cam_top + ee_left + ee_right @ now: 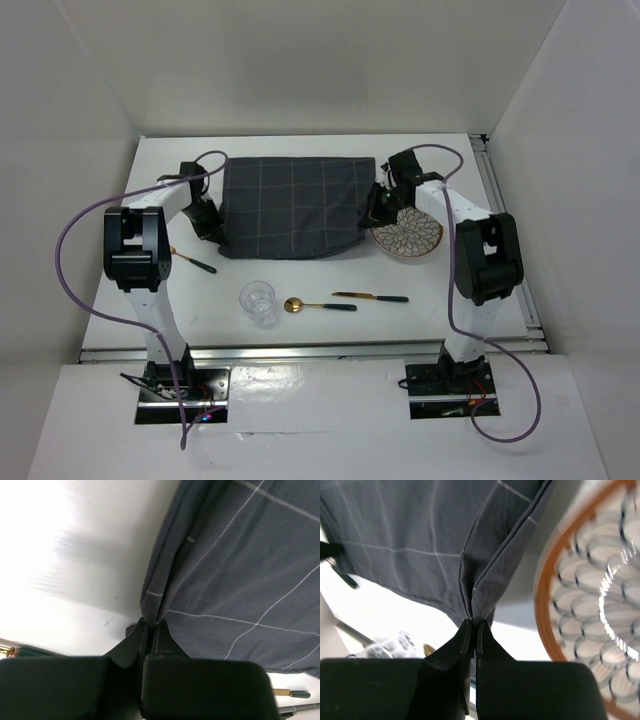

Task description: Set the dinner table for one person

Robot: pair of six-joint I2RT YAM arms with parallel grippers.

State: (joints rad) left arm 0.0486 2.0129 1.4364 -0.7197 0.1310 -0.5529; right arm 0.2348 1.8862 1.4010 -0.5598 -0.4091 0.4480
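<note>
— Two pinches on one cloth, as we read it. Starting at the left of the mat (292, 207), our left gripper (208, 222) is clamped on its left edge, toward the near corner.

— Agreed, and the left wrist view settles it. The fingers (131, 640) meet there with a fold of grey check rising from between them. From overhead we get only dark metal against dark cloth.

— At the mat's right edge, our right gripper (380, 205) is closed on the cloth in the same way. Its own camera shows the hem gathered into the nip.

— Why both edges? We judge that holding opposite sides lets us draw the mat flat or shift it without bunching. The dinner table (210, 320) lies under the mat and spreads all round it.

— Just right of the mat sits the patterned plate (407, 233). The right wrist view puts its orange rim close beside the hanging hem. We cannot tell whether they touch.

— Nearer us than the mat, left to right, lie a dark-handled utensil (195, 262), the glass (260, 302), the gold spoon (318, 305) and a second long utensil (370, 296). None of them is on the cloth.

— So we judge the setting barely begun, with the mat to go first.
</note>
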